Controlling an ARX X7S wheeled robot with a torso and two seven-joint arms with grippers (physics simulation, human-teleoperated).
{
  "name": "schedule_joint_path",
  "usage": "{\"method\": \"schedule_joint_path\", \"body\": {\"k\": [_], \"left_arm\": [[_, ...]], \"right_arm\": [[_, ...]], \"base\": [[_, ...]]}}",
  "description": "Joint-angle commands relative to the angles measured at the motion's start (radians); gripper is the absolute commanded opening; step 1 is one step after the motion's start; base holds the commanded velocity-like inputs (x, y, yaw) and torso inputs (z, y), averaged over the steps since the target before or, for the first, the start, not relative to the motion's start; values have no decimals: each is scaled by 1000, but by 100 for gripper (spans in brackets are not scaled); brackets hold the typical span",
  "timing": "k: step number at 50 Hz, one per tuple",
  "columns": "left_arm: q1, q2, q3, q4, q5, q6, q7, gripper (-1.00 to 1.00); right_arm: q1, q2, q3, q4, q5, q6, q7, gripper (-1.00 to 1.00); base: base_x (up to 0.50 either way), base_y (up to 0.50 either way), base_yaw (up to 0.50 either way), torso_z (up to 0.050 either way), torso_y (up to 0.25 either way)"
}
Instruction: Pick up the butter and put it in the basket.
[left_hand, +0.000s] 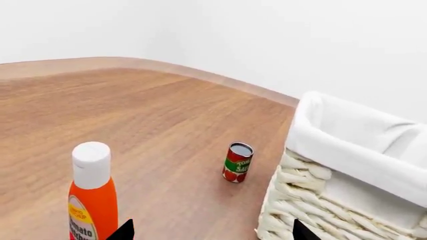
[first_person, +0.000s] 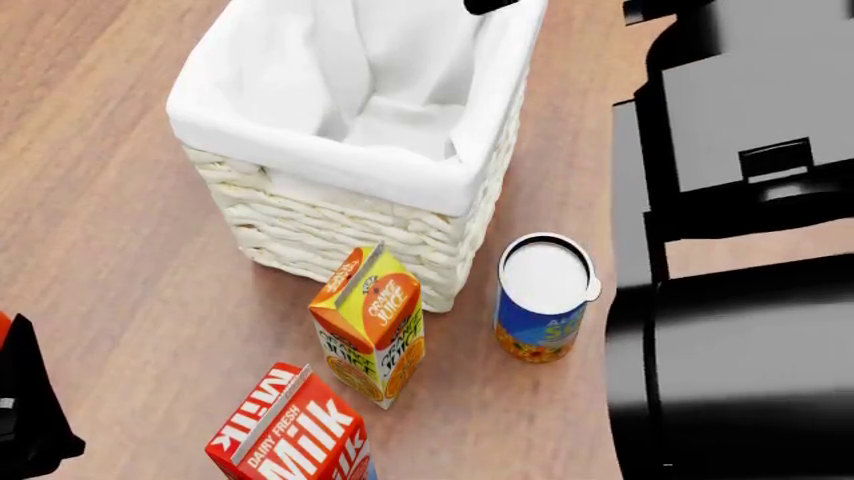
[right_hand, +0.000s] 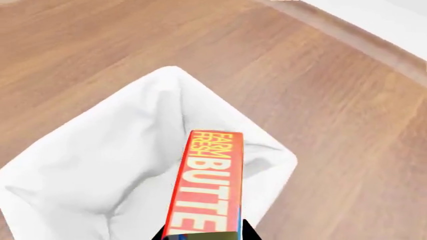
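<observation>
A: Starting at our right gripper (right_hand: 203, 235): only two dark fingertips show at the edge of the right wrist view, one on each side of the butter (right_hand: 207, 185), pinching its near end. The box hangs over the open mouth of the basket (right_hand: 80, 165), above the white cloth liner (right_hand: 133, 150).

B: Agreed. We judge the butter light and stiff, a slim carton with flat printed faces that may be a little slick. Gripping across the narrow sides near one end, as we do now, leaves the long body free, so it could pivot if the pinch loosens.

A: It does not look fragile. A short fall onto the cloth should do it no harm.

B: And our left gripper (left_hand: 210, 235)?

A: Two dark tips, well apart, nothing between them, so it is spread. Beyond it stand a tomato ketchup bottle (left_hand: 92, 195) and a tomato sauce can (left_hand: 237, 162), beside the basket's wicker wall.

B: What can't we make out?

A: The head view cuts off the right gripper, showing only a dark sliver at the basket's far rim, and the butter is not visible there. The milk carton (first_person: 291, 430) is cropped; the orange juice carton (first_person: 370, 325) and a can with a white lid (first_person: 543, 298) stand near the basket. The basket floor is hidden in folds.
</observation>
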Motion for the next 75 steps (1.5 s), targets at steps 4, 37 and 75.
{"method": "schedule_joint_path", "body": {"k": [4, 37, 75], "left_arm": [[-1, -5, -3, 9, -11, -7, -13, 100], [-7, -9, 1, 12, -25, -11, -31, 100], [19, -21, -3, 73, -56, -19, -66, 100]], "right_arm": [[14, -32, -106, -1, -16, 51, -177, -100], [44, -32, -573, -5, 457, -54, -264, -100], [-3, -32, -783, -2, 668, -55, -222, -100]], "base": [[0, 0, 0, 3, 3], [0, 0, 0, 0, 1], [0, 0, 0, 1, 1]]}}
